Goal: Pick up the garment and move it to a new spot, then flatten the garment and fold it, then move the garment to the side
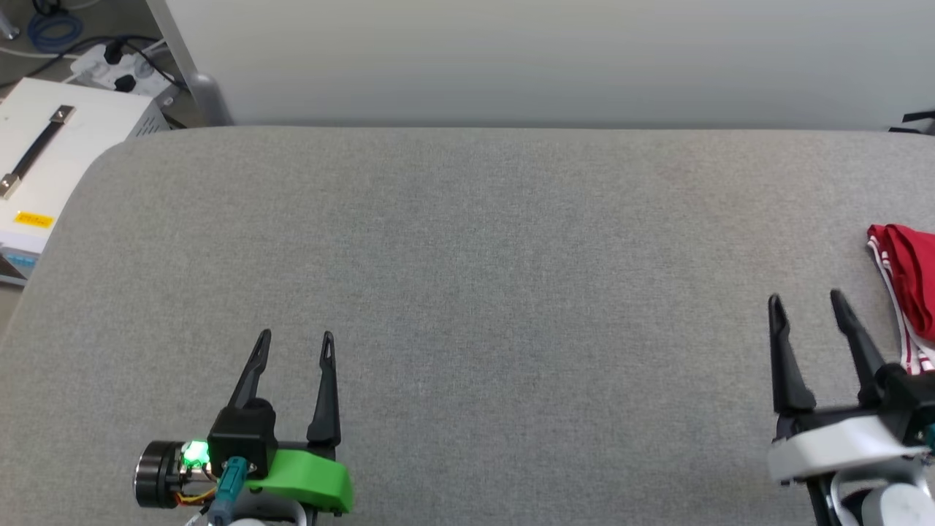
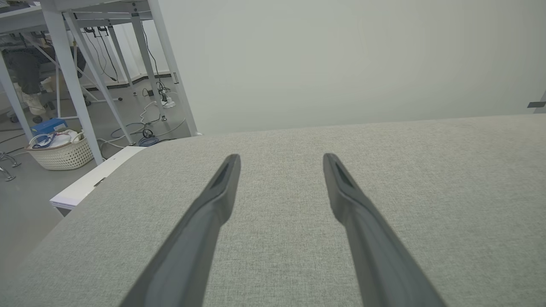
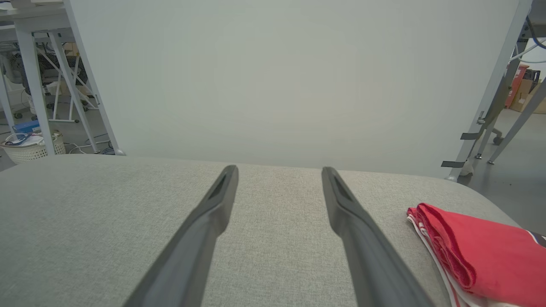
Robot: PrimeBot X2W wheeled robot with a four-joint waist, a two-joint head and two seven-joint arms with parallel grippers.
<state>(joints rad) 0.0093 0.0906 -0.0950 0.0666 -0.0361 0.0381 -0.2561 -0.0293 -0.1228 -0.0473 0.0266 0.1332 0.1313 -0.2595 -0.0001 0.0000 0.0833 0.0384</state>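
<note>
Head view: grey cloth tabletop [image 1: 467, 256]. The left gripper [image 1: 296, 336] sits at the lower left, fingers parted, holding nothing. The right gripper [image 1: 805, 296] is at the lower right, likewise parted and empty. The garment [image 1: 913, 277] lies folded on the tabletop just right of the right gripper, not touching it, and the frame edge cuts it off. A white box [image 1: 51, 146] with a strap handle and a power strip [image 1: 120, 69] sit off the table's left end.

Left wrist view: bare cloth between the fingers, a pale panel [image 2: 341, 64] behind, a woven basket [image 2: 59, 153] on the floor.

Right wrist view: red folds over striped trim, the print barely visible at the frame edge.
</note>
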